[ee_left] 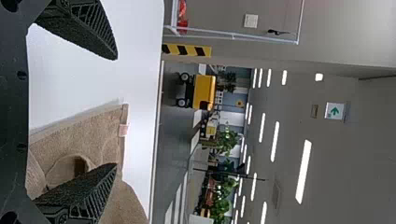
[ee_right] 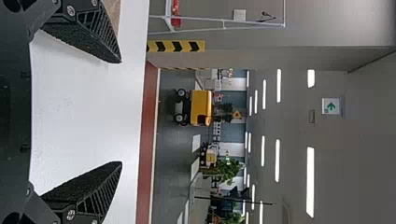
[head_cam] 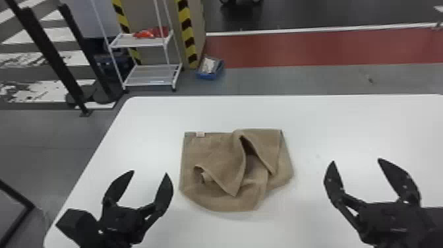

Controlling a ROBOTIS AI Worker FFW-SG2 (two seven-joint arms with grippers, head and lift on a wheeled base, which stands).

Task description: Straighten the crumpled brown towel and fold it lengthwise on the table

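The brown towel [head_cam: 214, 148] lies crumpled near the middle of the white table [head_cam: 329, 122], its far left corner flat with a small tag, and raised folds and a dark hollow toward its right half. Left of it, my left gripper [head_cam: 150, 173] stands open, with nothing held. My right gripper [head_cam: 356, 160] is open too, some way right of the towel. In the left wrist view, the left gripper [ee_left: 116, 112] has the towel [ee_left: 84, 135] beyond its spread fingers. The right wrist view has the right gripper [ee_right: 122, 112] over bare tabletop, with a bit of towel [ee_right: 113, 11] behind one finger.
Beyond the table's far edge stand a white wire shelf [head_cam: 151, 76] with red items and a blue bin [head_cam: 210, 68] on the floor. Black posts [head_cam: 49, 56] rise past the table's left side. Bare tabletop surrounds the towel.
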